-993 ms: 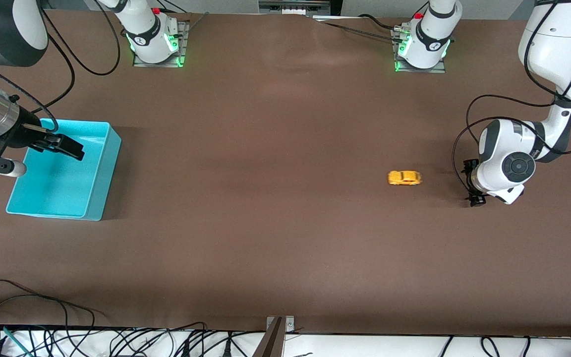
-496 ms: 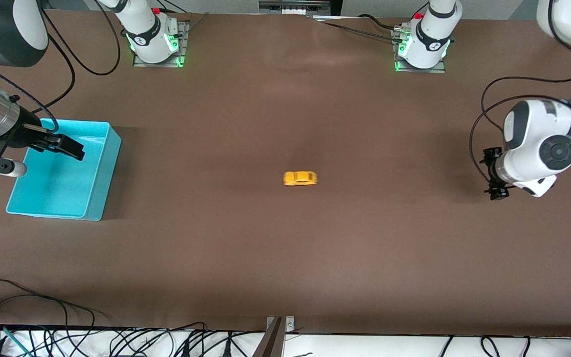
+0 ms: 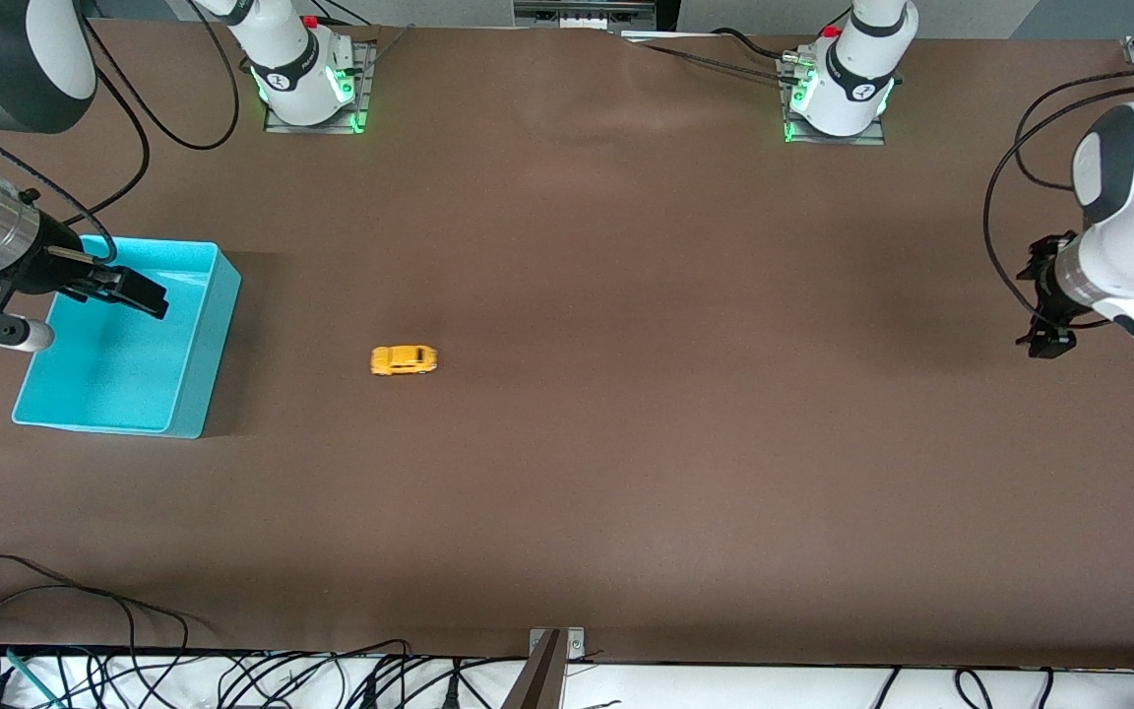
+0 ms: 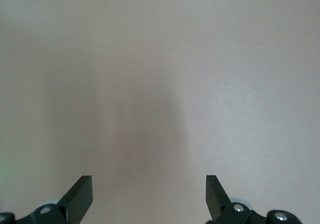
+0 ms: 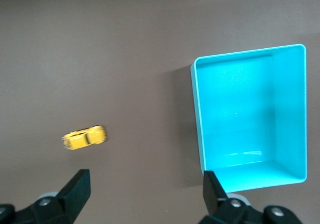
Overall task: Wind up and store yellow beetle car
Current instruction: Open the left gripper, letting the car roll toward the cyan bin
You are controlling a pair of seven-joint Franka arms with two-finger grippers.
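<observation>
The yellow beetle car [image 3: 404, 360] stands alone on the brown table, a short way from the turquoise bin [image 3: 195, 389] toward the left arm's end. In the right wrist view the yellow beetle car [image 5: 84, 138] looks slightly blurred beside the turquoise bin [image 5: 198, 119]. My right gripper [image 3: 134, 293] hangs open over the bin with nothing between its fingers; the right gripper [image 5: 145, 184] shows both fingertips wide apart. My left gripper [image 3: 1044, 325] is raised over the table's edge at the left arm's end, open and empty. Under the left gripper [image 4: 149, 189] lies only bare table.
The brown table [image 3: 626, 473] stretches between car and left arm. Both arm bases [image 3: 309, 84] [image 3: 838, 94] stand along the edge farthest from the front camera. Loose cables [image 3: 85, 650] lie along the nearest edge.
The car has rolled across the table from beside the left gripper toward the bin. The left arm has drawn back and up toward its end. The right arm has not moved.
</observation>
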